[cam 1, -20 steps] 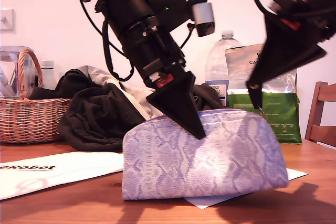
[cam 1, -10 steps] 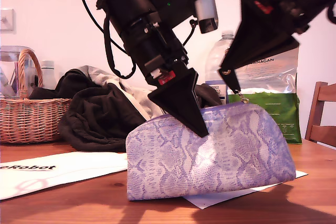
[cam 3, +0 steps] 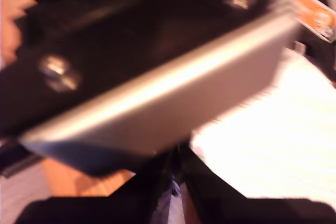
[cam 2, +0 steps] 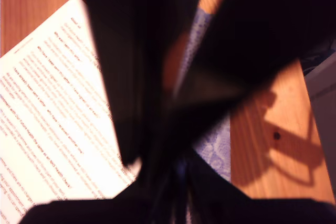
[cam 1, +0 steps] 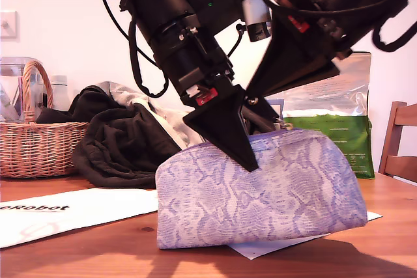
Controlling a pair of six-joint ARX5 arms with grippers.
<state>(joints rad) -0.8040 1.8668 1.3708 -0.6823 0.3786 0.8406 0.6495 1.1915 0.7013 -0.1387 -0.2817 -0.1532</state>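
A lilac snakeskin-pattern pouch (cam 1: 260,187) stands on the wooden table (cam 1: 98,252). My first gripper (cam 1: 244,161) comes down from the exterior view's upper left and is shut on the pouch's top edge; in its wrist view its dark fingers (cam 2: 131,93) pinch the lilac fabric (cam 2: 215,150). My second gripper (cam 1: 251,101) reaches in from the exterior view's upper right, its tip at the pouch's top just behind the first gripper. Its blurred wrist view shows its fingers (cam 3: 157,182) closed together, with the first arm's black body (cam 3: 147,77) close ahead. The zipper pull's small metal ring shows at the pouch's top edge.
A wicker basket (cam 1: 39,141) and a heap of dark clothes (cam 1: 124,141) lie behind at the exterior view's left. A green-and-silver bag (cam 1: 332,141) and a chair (cam 1: 399,141) stand at its right. White printed sheets (cam 1: 65,216) lie on the table, one under the pouch (cam 1: 260,249).
My second gripper has travelled along the pouch's top from the exterior view's right toward the middle, up to my first gripper. The first gripper has kept its hold; the pouch shifted slightly.
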